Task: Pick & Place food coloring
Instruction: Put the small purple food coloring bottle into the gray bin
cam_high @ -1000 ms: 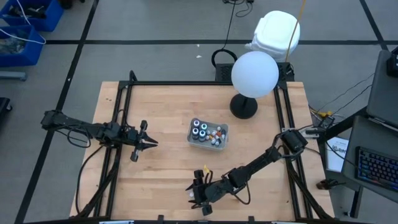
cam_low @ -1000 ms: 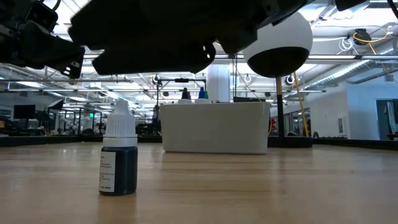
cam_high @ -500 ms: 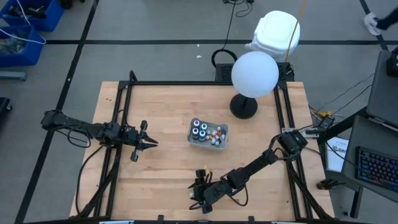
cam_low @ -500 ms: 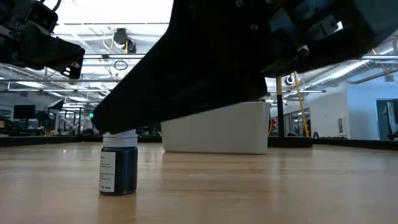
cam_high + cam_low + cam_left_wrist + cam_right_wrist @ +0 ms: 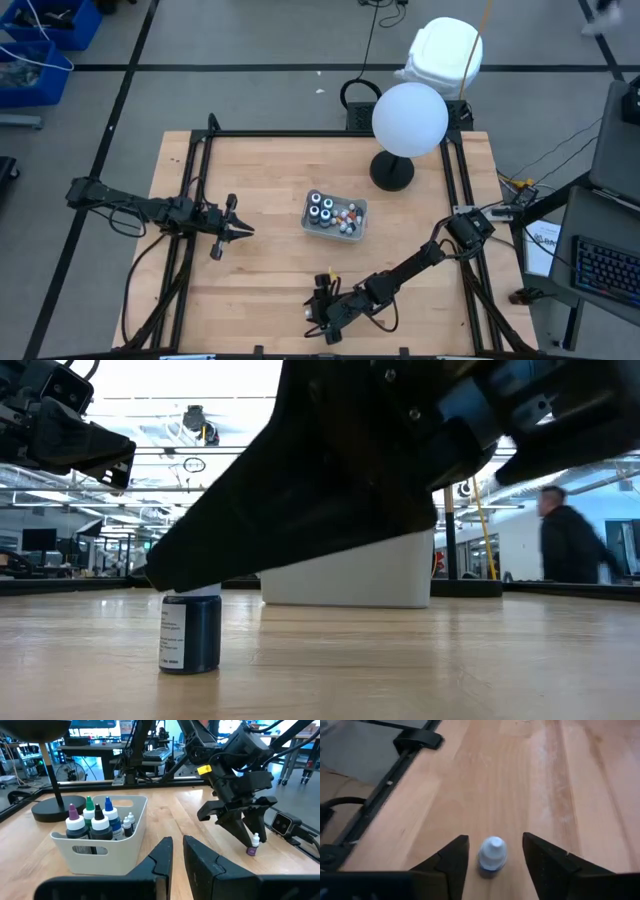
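you are at the pick step: near the table's front edge (image 5: 260, 310) the right gripper (image 5: 492, 851) has its jaws open on both sides of the small bottle (image 5: 492, 854), not yet gripping, so i think you must close, then lift toward the white bin (image 5: 334, 214) at the middle, while the left gripper (image 5: 240, 230), nearly shut and empty, waits near the left edge

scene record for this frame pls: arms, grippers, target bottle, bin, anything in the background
right gripper: lowered at the table's near edge, fingers open on either side of the bottle cap, not visibly touching
bottle: upright on the table, dark body, white cap, apart from the bin
left gripper: hovering left of the bin, fingers nearly together, holding nothing
bin: white, mid-table, holds several dropper bottles
lamp: white globe on black base, behind the bin
background: person beyond the table
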Robot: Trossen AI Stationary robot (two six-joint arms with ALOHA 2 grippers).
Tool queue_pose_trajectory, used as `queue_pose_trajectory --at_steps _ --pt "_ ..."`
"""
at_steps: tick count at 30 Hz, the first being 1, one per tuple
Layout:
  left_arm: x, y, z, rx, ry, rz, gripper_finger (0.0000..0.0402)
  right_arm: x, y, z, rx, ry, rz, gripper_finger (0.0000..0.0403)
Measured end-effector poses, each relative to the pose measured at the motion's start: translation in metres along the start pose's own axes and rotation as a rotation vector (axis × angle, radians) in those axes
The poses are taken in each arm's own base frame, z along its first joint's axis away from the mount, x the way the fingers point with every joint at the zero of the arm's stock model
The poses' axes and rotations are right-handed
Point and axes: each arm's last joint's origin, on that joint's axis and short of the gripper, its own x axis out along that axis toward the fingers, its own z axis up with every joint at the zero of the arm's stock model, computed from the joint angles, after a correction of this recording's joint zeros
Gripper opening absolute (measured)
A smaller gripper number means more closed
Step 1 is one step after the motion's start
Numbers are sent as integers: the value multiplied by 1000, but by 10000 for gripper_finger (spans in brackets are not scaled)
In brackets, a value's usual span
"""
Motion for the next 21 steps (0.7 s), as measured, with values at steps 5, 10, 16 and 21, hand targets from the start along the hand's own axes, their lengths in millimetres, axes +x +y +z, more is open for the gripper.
queue_pose_trajectory --at_steps 5,10,16,21 --pt "0 0 0 0 0 0 51 0 1 0 14 7 36 131" --pt "0 0 0 0 0 0 51 0 1 0 13 7 37 82" --pt "0 0 0 0 0 0 51 0 2 0 11 10 65 48" --pt "0 0 0 0 0 0 51 -4 2 4 -9 10 68 48"
